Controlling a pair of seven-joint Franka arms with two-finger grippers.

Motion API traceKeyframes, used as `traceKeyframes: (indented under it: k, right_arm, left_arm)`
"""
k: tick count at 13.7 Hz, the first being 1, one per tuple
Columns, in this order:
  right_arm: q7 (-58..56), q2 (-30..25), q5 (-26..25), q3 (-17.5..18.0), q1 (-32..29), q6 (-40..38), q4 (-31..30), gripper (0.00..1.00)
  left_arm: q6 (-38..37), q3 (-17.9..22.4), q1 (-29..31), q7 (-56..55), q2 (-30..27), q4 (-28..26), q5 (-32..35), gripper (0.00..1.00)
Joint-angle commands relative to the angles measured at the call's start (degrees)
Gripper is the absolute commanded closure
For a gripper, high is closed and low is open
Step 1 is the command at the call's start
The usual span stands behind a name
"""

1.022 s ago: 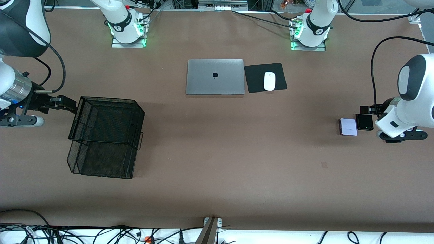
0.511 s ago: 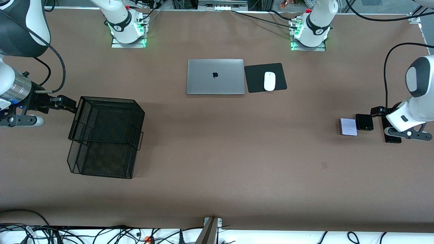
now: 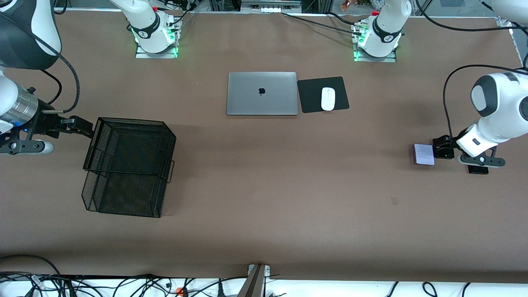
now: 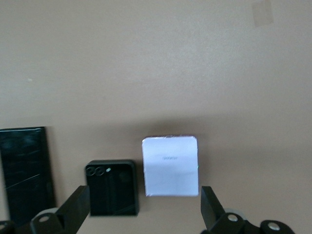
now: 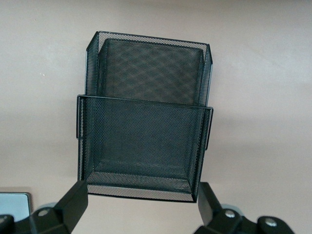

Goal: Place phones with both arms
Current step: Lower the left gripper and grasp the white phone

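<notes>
L arm comes in from the table's edge at its own end, wrist bent down, small black two-finger left gripper (image 3: 442,145) low over the small squarish black phone (image 3: 444,153). Fingers (image 4: 75,207) spread wide apart, nothing between them; in the left wrist view both squarish phones sit within the gap.

Small squarish white/lilac phone (image 3: 424,154) lies flat just beside the black one (image 4: 112,187), on the side toward the R arm's end of the table; narrow gap, not touching. Longer black slab phone (image 4: 27,173) lies flat on the black one's flank toward the L arm's end, mostly hidden under the wrist in the front view, only a corner (image 3: 478,169) showing.

R arm waits at its end of the table, wrist bent down, black right gripper (image 3: 84,127) high above and clear of the black wire-mesh two-tier basket (image 3: 128,165). Fingers (image 5: 73,202) open wide, gripping nothing.

Basket: upper tier sits farther from the front cam, lower tier nearer. Both tiers show only bare mesh floor (image 5: 146,122).

All 3 phones on the brown tabletop (image 3: 264,185), well apart from the basket.
</notes>
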Motion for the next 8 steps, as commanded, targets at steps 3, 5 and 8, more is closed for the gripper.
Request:
traceKeyframes:
  k: [3, 5, 8]
  right_arm:
    - [-1.01, -0.81, -0.14, 0.36, -0.49, -0.5, -0.23, 0.0]
    - [-1.01, -0.81, -0.14, 0.27, -0.49, -0.5, -0.23, 0.0]
    - [-1.01, -0.81, -0.14, 0.36, -0.49, -0.41, -0.23, 0.0]
  left_arm:
    - [16.15, -0.41, 0.58, 1.14, 5.79, -5.83, -2.05, 0.0]
    - [21.1, -0.41, 0.49, 1.14, 7.91, -7.07, -2.05, 0.0]
    - [22.69, -0.41, 0.32, 1.14, 8.97, -7.51, -1.96, 0.0]
